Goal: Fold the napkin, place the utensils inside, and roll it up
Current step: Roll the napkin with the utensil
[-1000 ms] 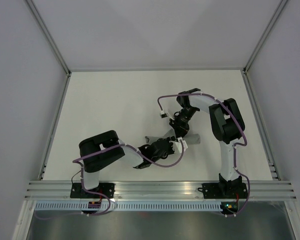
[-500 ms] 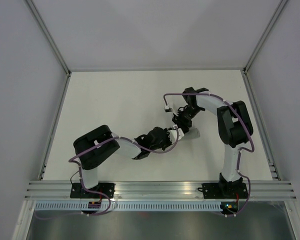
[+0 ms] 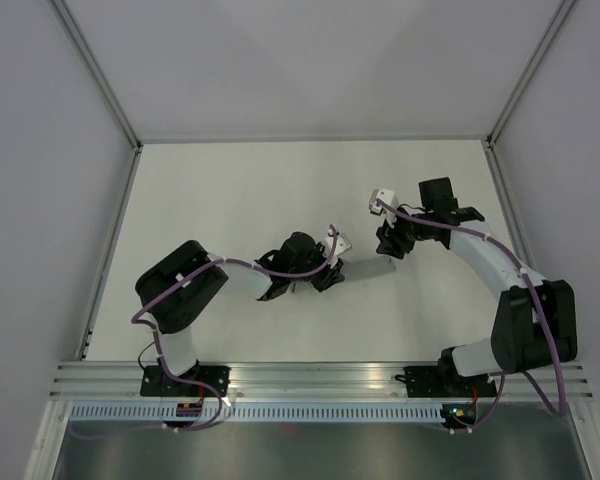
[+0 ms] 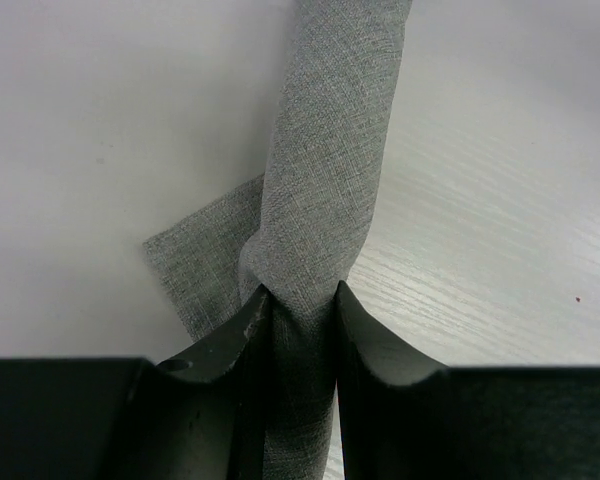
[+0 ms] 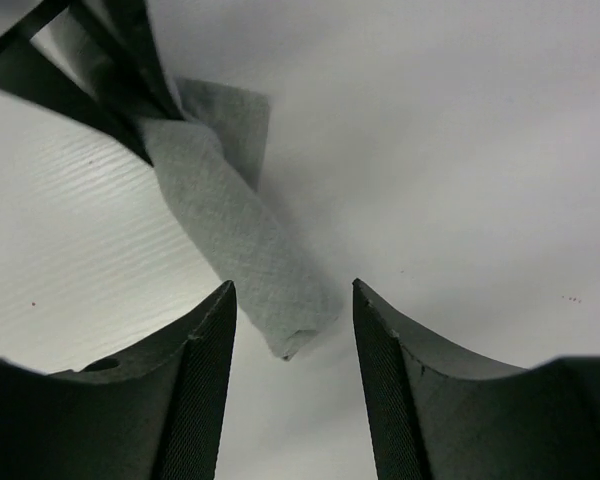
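Note:
The grey napkin (image 3: pixel 370 268) lies on the white table as a tight roll, with one loose corner (image 4: pixel 205 250) sticking out near its middle. My left gripper (image 3: pixel 325 275) is shut on the roll's middle, and the cloth fills the gap between its fingers (image 4: pixel 298 292). My right gripper (image 3: pixel 392 245) hovers at the roll's right end with its jaws open. The roll's tip (image 5: pixel 290 335) lies below the open fingers (image 5: pixel 292 284) without touching either. The utensils are out of view.
The white table (image 3: pixel 230 200) is bounded by metal frame rails at the left (image 3: pixel 110 250) and right (image 3: pixel 520 250). An aluminium rail (image 3: pixel 320 378) carries the arm bases at the near edge. Grey walls enclose the back.
My right gripper has opened, let go of the roll and swung back to the right. The left gripper has kept its grip and shifted the roll slightly up the table.

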Tool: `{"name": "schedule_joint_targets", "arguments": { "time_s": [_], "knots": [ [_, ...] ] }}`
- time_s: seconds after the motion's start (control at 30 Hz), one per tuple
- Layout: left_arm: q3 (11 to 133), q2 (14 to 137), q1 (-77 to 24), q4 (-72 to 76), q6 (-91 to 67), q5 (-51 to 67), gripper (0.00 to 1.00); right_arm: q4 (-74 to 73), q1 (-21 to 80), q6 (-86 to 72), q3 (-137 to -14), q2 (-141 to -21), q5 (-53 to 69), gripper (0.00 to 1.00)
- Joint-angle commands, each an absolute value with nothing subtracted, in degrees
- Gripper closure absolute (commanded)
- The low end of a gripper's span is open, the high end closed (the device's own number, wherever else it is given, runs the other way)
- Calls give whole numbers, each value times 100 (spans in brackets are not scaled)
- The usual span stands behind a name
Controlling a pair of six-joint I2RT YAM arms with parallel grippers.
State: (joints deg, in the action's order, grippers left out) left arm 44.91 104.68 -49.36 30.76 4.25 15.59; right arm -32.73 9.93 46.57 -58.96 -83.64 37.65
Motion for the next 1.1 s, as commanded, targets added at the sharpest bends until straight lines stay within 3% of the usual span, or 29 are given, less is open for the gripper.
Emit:
{"name": "schedule_joint_targets", "arguments": {
  "time_s": [0.0,0.5,0.9,1.07],
  "knots": [
    [4674,10801,-4764,1918,-202,2574,94,-2242,1072,4930,-4978,-7595,3720,44],
    [5756,11785,-4228,308,-158,4350,92,-862,3181,5282,-3384,-7198,1767,43],
    [6196,12041,-4104,-474,-18,4772,84,-475,3542,5502,-3226,-7857,1160,43],
    [6301,12076,-4061,-668,-17,4825,75,-439,3595,5572,-3182,-8051,967,51]
  ]
}}
